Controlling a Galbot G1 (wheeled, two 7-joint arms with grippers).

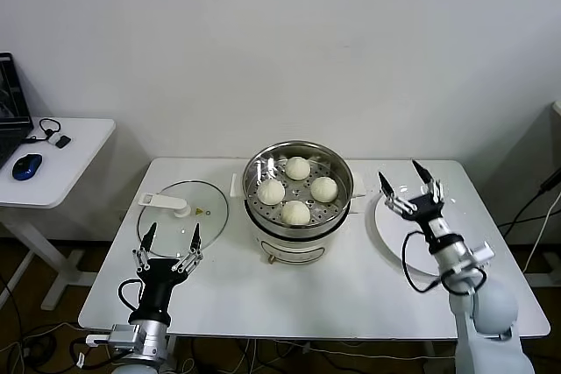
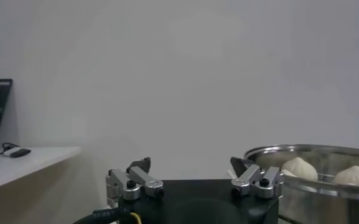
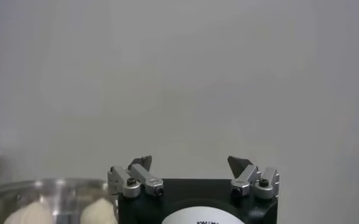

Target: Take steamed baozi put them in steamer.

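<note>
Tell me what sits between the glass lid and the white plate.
Head view: the steamer, holding four baozi, stands between the glass lid and the white plate.

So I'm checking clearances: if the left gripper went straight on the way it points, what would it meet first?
Probably the glass lid: the open left gripper points away from the robot, tips over the lid's near edge. If it travels above the lid, only the wall lies ahead.
</note>
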